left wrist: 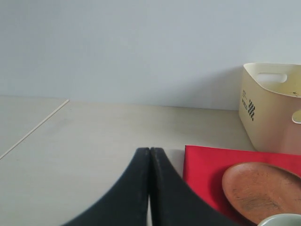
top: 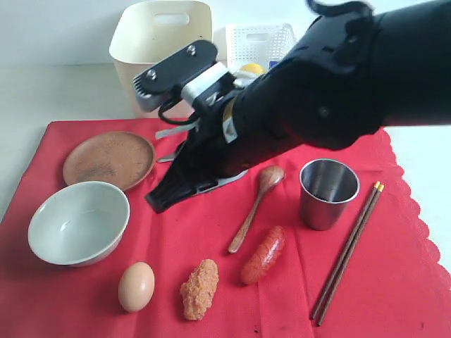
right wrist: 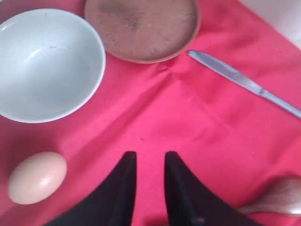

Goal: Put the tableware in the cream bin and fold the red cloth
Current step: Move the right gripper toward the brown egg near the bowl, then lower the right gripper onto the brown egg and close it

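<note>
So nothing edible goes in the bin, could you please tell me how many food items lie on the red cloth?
3: an egg near the bowl, a breaded piece beside the egg, a sausage beside the spoon. The arm may hide others.

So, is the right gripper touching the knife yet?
Apart. The right wrist view shows it plainly: the right gripper has its jaws slightly open over bare cloth, and a broad stretch of that cloth separates its fingertips from the knife.
</note>
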You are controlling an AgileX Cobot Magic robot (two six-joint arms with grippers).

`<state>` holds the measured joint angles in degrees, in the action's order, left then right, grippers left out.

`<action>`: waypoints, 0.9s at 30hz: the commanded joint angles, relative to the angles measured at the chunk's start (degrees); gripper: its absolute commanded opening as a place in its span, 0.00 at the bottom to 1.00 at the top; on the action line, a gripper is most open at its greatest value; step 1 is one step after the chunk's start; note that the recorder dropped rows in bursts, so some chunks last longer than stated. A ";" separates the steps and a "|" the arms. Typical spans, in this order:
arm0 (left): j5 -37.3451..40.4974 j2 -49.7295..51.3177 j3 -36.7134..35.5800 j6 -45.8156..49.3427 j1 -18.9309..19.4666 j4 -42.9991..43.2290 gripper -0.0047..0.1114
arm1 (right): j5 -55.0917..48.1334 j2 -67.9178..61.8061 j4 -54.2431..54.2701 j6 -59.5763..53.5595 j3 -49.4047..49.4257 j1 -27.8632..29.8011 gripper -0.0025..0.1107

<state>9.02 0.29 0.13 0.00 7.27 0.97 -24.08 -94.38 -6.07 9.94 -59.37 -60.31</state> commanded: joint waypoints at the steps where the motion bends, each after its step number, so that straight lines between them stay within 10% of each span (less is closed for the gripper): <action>1: -0.15 -0.29 -0.13 -0.40 0.12 -0.35 0.05 | 3.09 -3.07 -0.41 1.16 0.23 -2.86 0.47; 8: -0.15 -0.29 -0.13 -0.40 0.12 -0.35 0.05 | 3.15 -6.35 -0.41 0.10 -0.51 -8.51 0.69; 27: -0.15 -0.29 -0.13 -0.40 0.12 -0.35 0.05 | 3.61 -19.41 1.48 -0.95 -5.33 -12.29 0.70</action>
<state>9.02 0.29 0.13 0.00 7.27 0.97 -20.52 -112.04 -4.90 9.70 -63.59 -72.44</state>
